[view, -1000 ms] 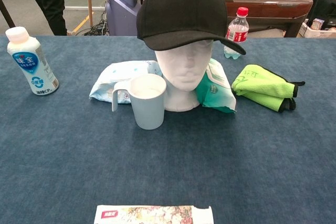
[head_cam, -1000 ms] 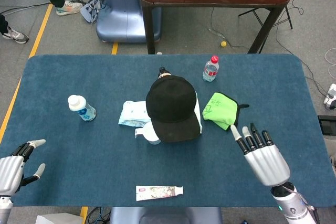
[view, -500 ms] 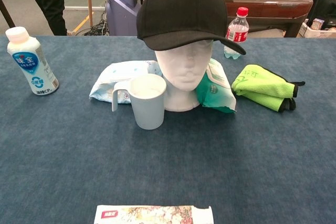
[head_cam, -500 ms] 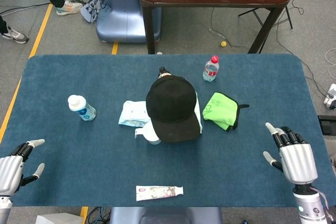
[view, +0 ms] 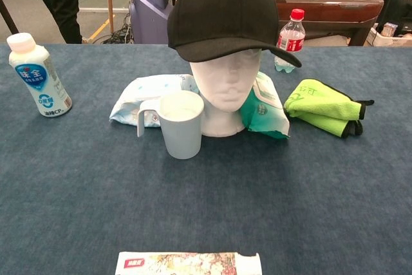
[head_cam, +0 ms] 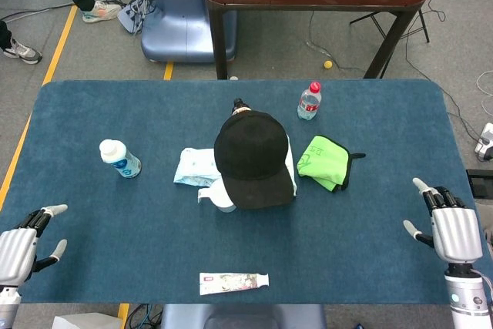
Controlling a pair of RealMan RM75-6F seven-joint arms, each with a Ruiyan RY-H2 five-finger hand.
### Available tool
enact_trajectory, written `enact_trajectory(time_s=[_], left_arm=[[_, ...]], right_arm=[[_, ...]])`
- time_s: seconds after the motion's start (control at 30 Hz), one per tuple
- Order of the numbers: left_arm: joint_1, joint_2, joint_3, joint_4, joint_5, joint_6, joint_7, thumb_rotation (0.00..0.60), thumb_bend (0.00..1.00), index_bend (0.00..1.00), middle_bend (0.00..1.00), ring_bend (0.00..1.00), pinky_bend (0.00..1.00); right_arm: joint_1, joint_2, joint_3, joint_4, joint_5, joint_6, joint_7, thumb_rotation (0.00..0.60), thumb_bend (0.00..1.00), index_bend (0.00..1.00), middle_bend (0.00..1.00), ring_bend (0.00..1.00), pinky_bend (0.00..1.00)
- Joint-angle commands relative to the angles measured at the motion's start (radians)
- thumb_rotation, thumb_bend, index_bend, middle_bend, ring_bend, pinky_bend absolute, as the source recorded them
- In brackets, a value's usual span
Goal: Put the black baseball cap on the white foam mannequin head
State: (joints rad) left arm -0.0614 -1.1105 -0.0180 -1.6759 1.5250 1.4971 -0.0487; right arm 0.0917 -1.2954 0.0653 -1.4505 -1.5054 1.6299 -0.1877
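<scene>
The black baseball cap (view: 225,12) sits on the white foam mannequin head (view: 226,91) at the middle of the blue table, its brim pointing toward me; from above the cap (head_cam: 253,158) hides the head. My left hand (head_cam: 17,252) rests open at the near left table edge. My right hand (head_cam: 448,230) is open at the near right edge, fingers apart, holding nothing. Both hands are far from the cap and appear only in the head view.
A white mug (view: 179,123) stands just in front of the mannequin. Wet-wipe packs (view: 149,94) lie behind it, a green cloth (view: 322,105) to the right, a red-capped water bottle (view: 290,40) behind, a white drink bottle (view: 37,75) at left, a flat packet (view: 188,263) near the front edge.
My right hand has moved sideways to the near right edge. The cap, the head and my left hand have stayed put.
</scene>
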Motion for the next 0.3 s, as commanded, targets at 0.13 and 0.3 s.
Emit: enact_trajectory(time_s=[0.13, 0.3], left_arm=[[-0.002, 0.000, -0.002, 0.003, -0.004, -0.003, -0.004, 0.600, 0.31, 0.23, 0.26, 0.24, 0.42], [-0.005, -0.003, -0.004, 0.008, -0.016, -0.013, -0.005, 0.600, 0.31, 0.23, 0.26, 0.24, 0.42]], right_arm=[[0.002, 0.002, 0.012, 0.007, 0.012, -0.025, 0.030, 0.600, 0.06, 0.22, 0.38, 0.28, 0.48], [0.007, 0.003, 0.011, 0.008, 0.011, -0.049, 0.039, 0.600, 0.06, 0.22, 0.38, 0.28, 0.48]])
